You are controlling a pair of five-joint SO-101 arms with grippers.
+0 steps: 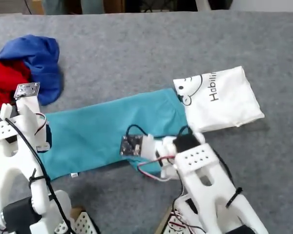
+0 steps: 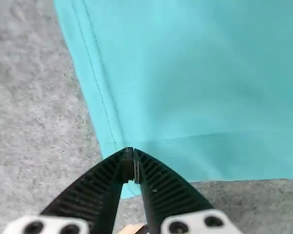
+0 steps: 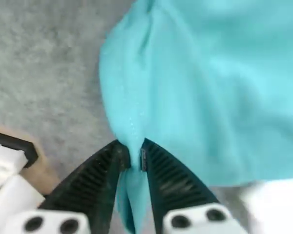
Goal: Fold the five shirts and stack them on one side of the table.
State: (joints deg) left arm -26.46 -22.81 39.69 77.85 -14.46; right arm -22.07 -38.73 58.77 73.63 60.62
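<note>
Teal shirt (image 1: 107, 126) is lying spread out across the middle of the grey tabletop (image 1: 136, 53). The left claw (image 2: 132, 163) is clamped tight on its hemmed corner, and the right claw (image 3: 134, 153) is pinching a bunched-up fold on the near edge. A folded white shirt (image 1: 219, 100) touches its right end. The blue shirt (image 1: 36, 61) and red shirt (image 1: 5, 80) sit crumpled together at far left.

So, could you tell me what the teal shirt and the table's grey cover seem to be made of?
The teal shirt is likely a thin woven or fine-knit fabric, matte and smooth, with a stitched hem and soft folds. The grey cover looks like felt or short-pile carpet, matte, with a fuzzy, mottled texture.
</note>
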